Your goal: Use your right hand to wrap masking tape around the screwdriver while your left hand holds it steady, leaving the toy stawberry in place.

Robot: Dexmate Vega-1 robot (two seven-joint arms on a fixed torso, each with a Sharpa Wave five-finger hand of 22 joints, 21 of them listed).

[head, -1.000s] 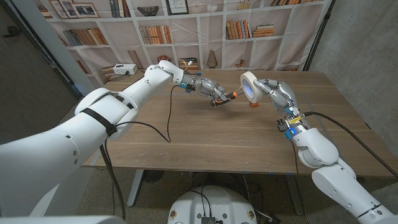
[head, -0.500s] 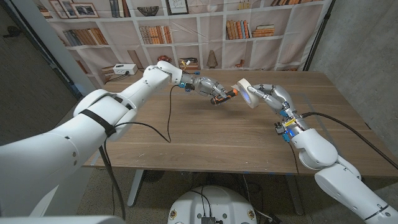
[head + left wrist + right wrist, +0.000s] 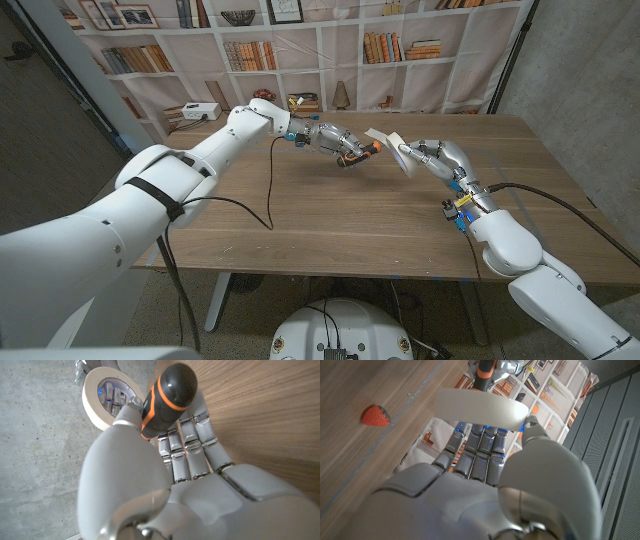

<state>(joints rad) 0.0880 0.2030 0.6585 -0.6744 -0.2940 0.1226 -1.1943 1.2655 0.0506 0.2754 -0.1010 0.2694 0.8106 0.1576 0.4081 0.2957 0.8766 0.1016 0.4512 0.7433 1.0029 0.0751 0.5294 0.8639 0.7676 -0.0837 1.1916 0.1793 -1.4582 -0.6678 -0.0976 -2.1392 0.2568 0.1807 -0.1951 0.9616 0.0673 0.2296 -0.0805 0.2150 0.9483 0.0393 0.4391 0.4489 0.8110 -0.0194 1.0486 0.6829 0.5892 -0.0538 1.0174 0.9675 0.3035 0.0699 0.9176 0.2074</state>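
The right hand [image 3: 432, 155] grips the masking tape [image 3: 404, 160] roll, raised above the counter [image 3: 330, 225]. Just beyond its fingertips, the left hand [image 3: 335, 142] holds the screwdriver [image 3: 362, 150] aloft, shaft end pointing at the roll. The toy strawberry [image 3: 375, 416] lies on the counter beneath the right hand. The roll looks likely to knock the handle askew if pushed on off-centre. Open counter lies all around both hands, edges well away.

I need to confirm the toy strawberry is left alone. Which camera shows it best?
The right wrist view: the toy strawberry lies in plain sight on the bare wooden table, with nothing touching it. In the head view I can't make it out near the right hand. In the left wrist view I can't make it out either.
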